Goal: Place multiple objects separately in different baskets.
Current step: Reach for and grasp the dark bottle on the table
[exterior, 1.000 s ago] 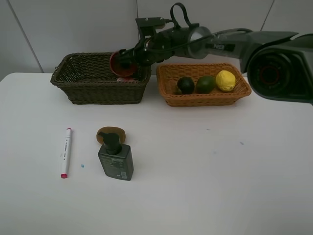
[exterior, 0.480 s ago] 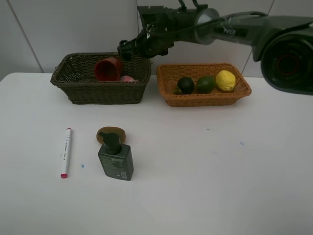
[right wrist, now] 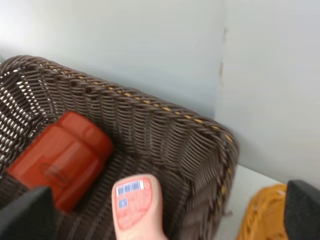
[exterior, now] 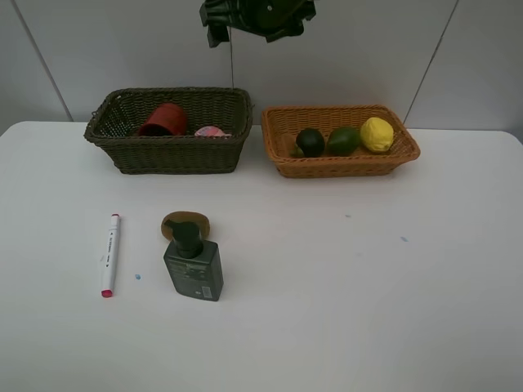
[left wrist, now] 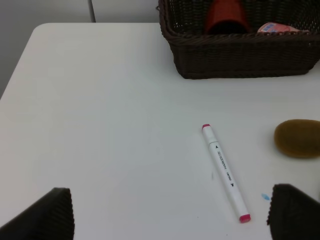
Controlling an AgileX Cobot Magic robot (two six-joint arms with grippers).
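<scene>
The left gripper [left wrist: 170, 215] and right gripper [right wrist: 164, 212] stood released, empty. Left of centre, the kiwi [exterior: 185, 222] sat just behind the bottle [exterior: 194, 269]; grasping it from above looked safest.

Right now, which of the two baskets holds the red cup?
The dark brown basket, left, holds the red cup; the orange basket holds only fruit.

White table [exterior: 343, 310], pale grey panelled wall [exterior: 114, 41] behind, even light
</scene>
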